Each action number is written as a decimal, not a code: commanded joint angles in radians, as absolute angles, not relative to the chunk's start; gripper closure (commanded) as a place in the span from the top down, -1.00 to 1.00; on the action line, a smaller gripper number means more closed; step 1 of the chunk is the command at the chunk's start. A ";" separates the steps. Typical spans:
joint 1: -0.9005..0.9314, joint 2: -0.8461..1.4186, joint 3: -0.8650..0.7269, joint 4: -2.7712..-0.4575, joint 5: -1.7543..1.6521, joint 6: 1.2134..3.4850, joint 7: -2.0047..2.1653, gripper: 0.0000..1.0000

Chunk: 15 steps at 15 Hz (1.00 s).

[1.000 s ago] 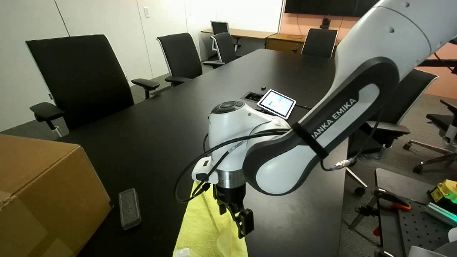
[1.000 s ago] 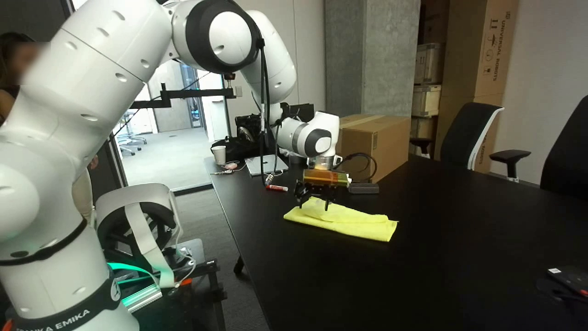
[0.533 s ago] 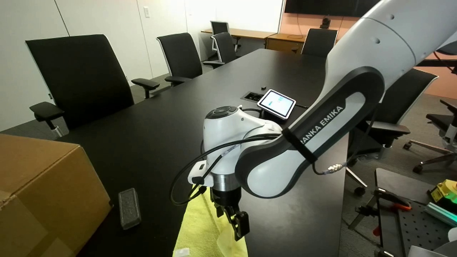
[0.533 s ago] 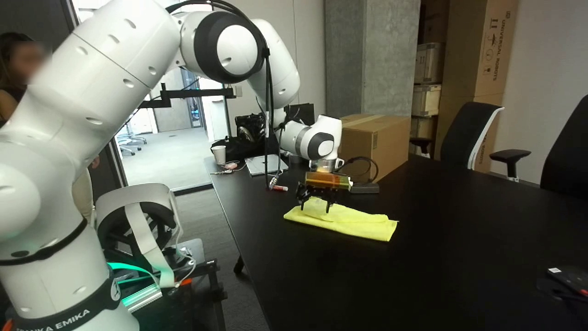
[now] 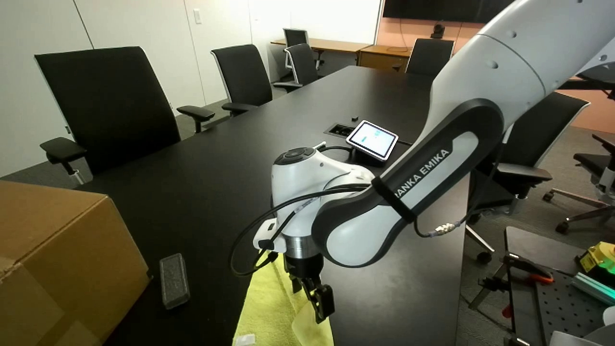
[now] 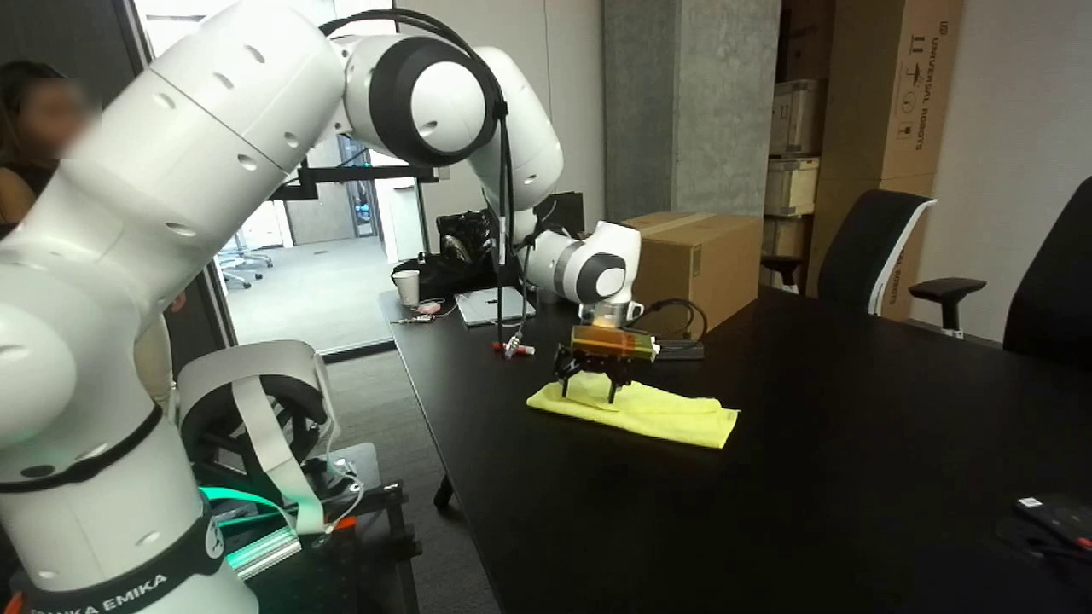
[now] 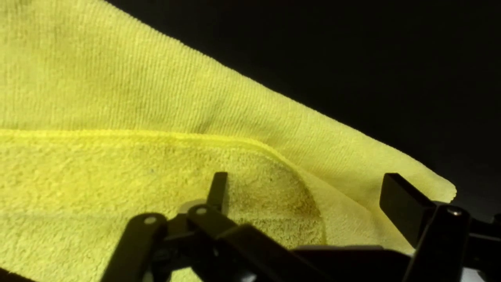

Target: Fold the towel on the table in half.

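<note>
The yellow-green towel (image 5: 269, 302) lies on the black table (image 5: 216, 192) as a layered strip; it also shows in an exterior view (image 6: 665, 414). In the wrist view a fuzzy flap with a rounded corner lies over a wider ribbed layer of the towel (image 7: 156, 86). My gripper (image 5: 309, 302) points down, low over one end of the towel, fingers apart with nothing between them. It also shows open in an exterior view (image 6: 588, 396). In the wrist view the gripper (image 7: 304, 180) has one finger over the flap and one near the towel's pointed corner. Whether the fingertips touch cloth cannot be told.
A cardboard box (image 5: 72, 259) and a dark grey eraser-like block (image 5: 174, 281) stand beside the towel. A tablet (image 5: 372, 139) sits further along the table. A laptop (image 6: 495, 304), a red-and-white marker (image 6: 520, 349) and a white cup (image 6: 407, 287) are near the table's end.
My gripper has come down closer to the towel and shifted slightly sideways, to the left in an exterior view. It stays open. The towel has not visibly moved.
</note>
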<state>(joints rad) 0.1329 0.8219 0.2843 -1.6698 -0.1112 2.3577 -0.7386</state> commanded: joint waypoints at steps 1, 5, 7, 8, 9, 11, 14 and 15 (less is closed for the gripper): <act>0.166 0.860 0.249 -1.617 -0.139 2.341 -0.698 1.00; 0.175 0.865 0.239 -1.608 -0.156 2.341 -0.677 1.00; 0.176 0.868 0.239 -1.598 -0.157 2.335 -0.669 1.00; 0.173 0.857 0.244 -1.602 -0.154 2.328 -0.669 1.00; 0.174 0.857 0.241 -1.601 -0.157 2.329 -0.664 1.00; 0.174 0.856 0.241 -1.594 -0.157 2.318 -0.661 1.00; 0.178 0.858 0.237 -1.585 -0.163 2.303 -0.656 0.56; 0.177 0.851 0.239 -1.589 -0.162 2.298 -0.656 0.47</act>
<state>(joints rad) 0.1625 0.8530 0.2484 -1.6163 -0.1458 2.3333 -0.6796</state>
